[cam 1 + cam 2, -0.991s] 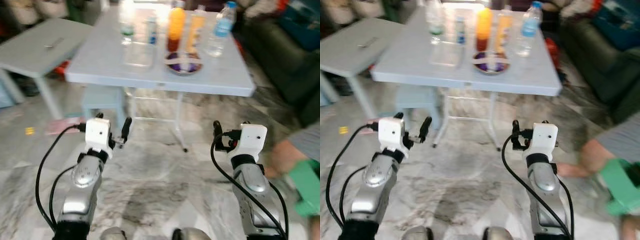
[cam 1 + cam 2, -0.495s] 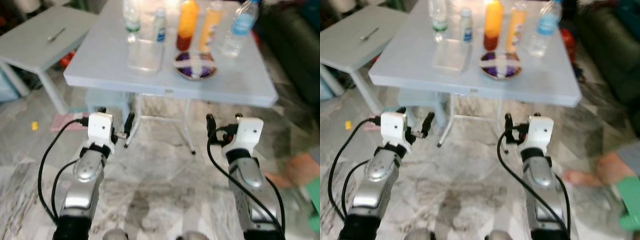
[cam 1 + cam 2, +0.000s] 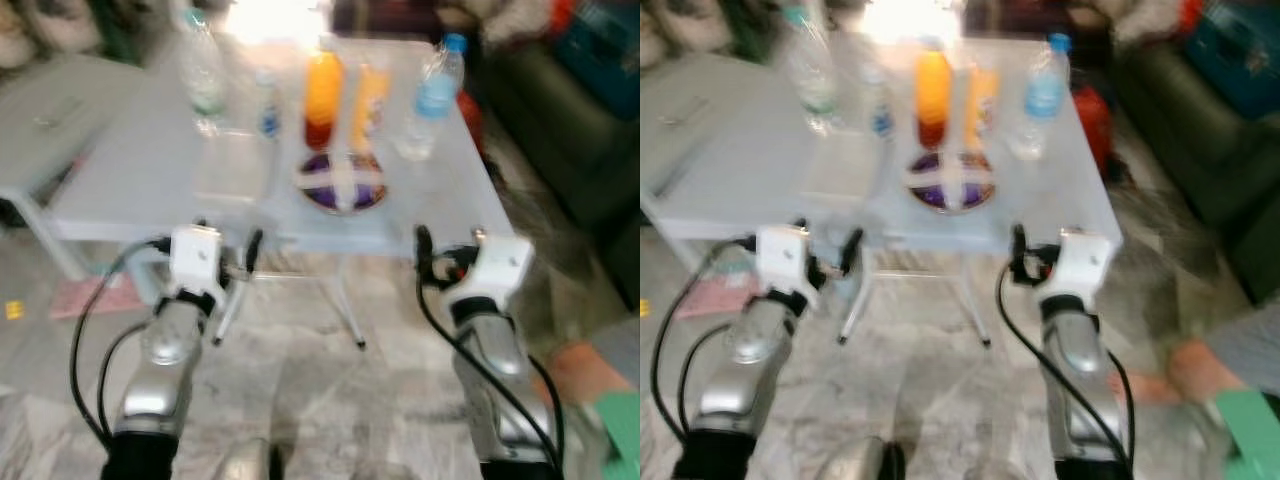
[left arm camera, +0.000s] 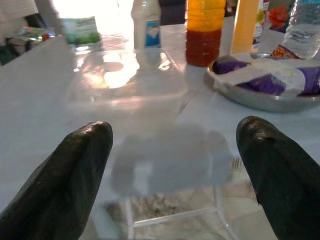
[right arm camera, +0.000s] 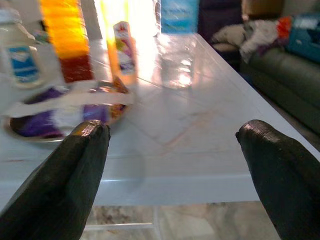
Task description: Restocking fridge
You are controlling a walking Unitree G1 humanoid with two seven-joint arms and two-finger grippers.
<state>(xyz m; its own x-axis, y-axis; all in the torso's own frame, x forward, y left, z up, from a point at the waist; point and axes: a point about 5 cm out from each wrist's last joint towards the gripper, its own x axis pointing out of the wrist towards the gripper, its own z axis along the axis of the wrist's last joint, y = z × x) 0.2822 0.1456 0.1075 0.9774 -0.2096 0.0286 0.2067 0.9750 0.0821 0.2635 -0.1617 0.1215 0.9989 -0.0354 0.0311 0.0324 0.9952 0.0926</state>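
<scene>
1. I have my left gripper (image 4: pixel 172 165) spread wide with nothing between its fingers, held just short of the near edge of the pale blue table (image 3: pixel 130 180).
2. My right gripper (image 5: pixel 170 165) is equally wide open and empty, level with the left one, facing the table's near right part.
3. The items to restock stand toward the far side of the table: an orange juice bottle (image 3: pixel 322 88) with a dark red lower part, a slimmer yellow bottle (image 3: pixel 368 100) just right of it, and a clear water bottle with a blue cap (image 3: pixel 432 92) further right.
4. Just in front of the two orange bottles sits a metal dish (image 4: pixel 260 95) holding purple and white packets (image 4: pixel 265 77).
5. Left of the juice I see a small white bottle with a blue label (image 4: pixel 147 27), a clear flat tray (image 4: pixel 127 75) nearer to me, and a clear bottle with a green label (image 3: pixel 202 75) at the far left.
6. A dark green sofa (image 5: pixel 285 95) stands right of the table.
7. At the lower right, a person's foot (image 3: pixel 1190 370) rests on the marble floor (image 3: pixel 300 390).
</scene>
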